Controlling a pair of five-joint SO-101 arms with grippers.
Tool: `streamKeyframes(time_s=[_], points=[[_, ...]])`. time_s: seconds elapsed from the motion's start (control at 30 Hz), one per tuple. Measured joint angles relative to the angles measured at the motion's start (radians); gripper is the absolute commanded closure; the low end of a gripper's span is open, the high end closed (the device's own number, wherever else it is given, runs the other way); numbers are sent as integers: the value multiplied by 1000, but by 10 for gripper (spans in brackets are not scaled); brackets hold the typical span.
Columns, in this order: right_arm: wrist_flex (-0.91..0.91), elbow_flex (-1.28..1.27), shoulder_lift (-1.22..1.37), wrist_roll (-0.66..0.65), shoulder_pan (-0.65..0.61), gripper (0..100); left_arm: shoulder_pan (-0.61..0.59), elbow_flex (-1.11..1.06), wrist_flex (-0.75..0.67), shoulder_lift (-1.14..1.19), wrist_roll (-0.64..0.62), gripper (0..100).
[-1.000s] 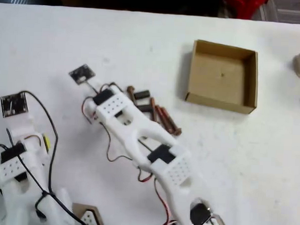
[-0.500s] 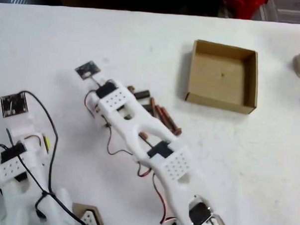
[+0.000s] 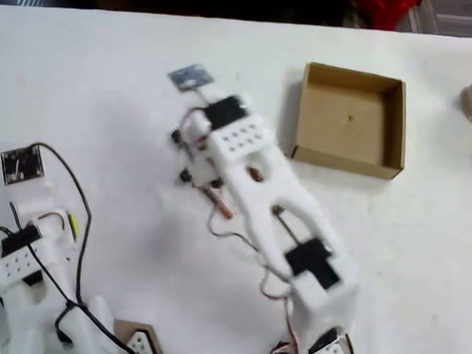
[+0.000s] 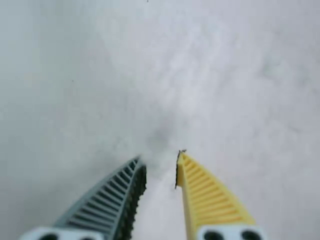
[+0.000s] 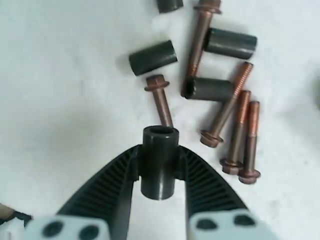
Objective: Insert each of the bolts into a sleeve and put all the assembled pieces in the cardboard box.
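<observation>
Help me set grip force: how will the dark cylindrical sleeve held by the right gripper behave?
The dark cylindrical sleeve looks rigid, unlikely to deform. Its smooth round wall might slip between the right gripper's ribbed fingers. Laid on the white table, it would likely roll.
</observation>
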State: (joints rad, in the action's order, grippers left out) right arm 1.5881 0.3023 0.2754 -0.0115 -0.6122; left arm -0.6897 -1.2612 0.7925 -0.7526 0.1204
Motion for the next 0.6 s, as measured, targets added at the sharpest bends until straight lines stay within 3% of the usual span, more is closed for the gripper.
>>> streamKeyframes(time_s=[0.3, 0.43, 0.6], points=[[-233, -638, -505, -173, 226, 981, 77, 2, 0, 0, 0, 875], [-370, -945, -700, -247, 301, 981, 213, 63, 9, 11, -9, 872], [-479, -1221, -885, -287, 356, 981, 445, 178, 155, 11, -94, 872]])
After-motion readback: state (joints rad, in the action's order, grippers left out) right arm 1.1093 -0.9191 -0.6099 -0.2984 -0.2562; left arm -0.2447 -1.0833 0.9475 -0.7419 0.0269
